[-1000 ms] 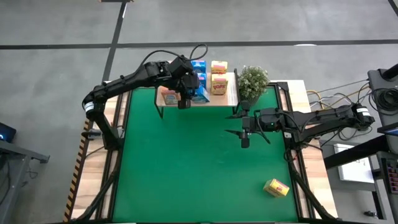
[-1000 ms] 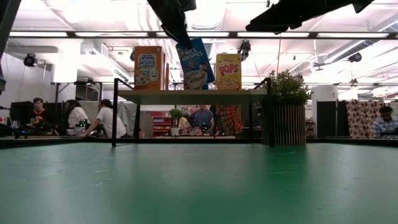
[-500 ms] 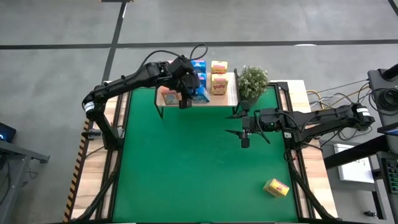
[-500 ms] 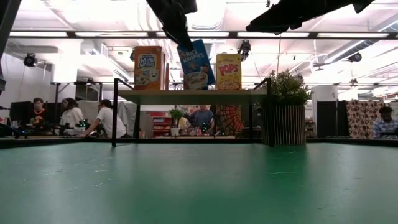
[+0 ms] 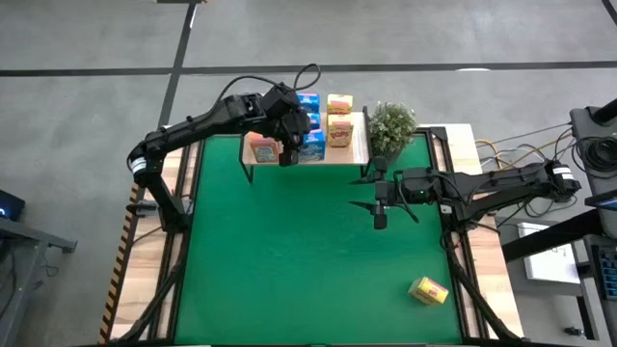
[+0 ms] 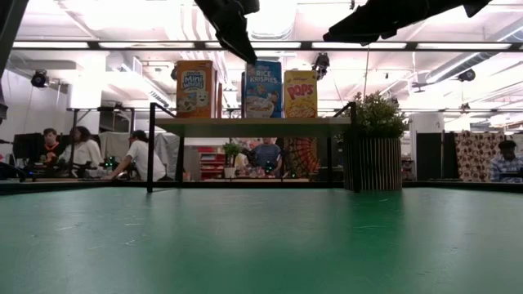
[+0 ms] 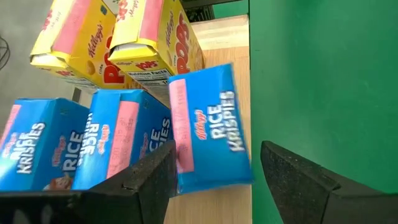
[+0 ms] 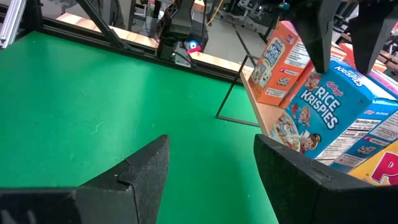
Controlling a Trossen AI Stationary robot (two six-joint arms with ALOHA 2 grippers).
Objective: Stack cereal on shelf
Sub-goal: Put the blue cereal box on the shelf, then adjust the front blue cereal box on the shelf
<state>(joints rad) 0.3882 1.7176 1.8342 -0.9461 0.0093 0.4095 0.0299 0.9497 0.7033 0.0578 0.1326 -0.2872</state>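
One blue cereal box upright on shelf, between open left claw fingers, seemingly released.

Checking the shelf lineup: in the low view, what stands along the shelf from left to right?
Orange box → blue box → yellow box, all on the shelf; then the potted plant past its right end.

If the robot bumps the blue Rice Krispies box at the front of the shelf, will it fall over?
Probably yes. The blue Rice Krispies box stands tall and narrow at the edge of the shelf, so it may tip. It looks like thin cardboard, likely light and easily nudged.
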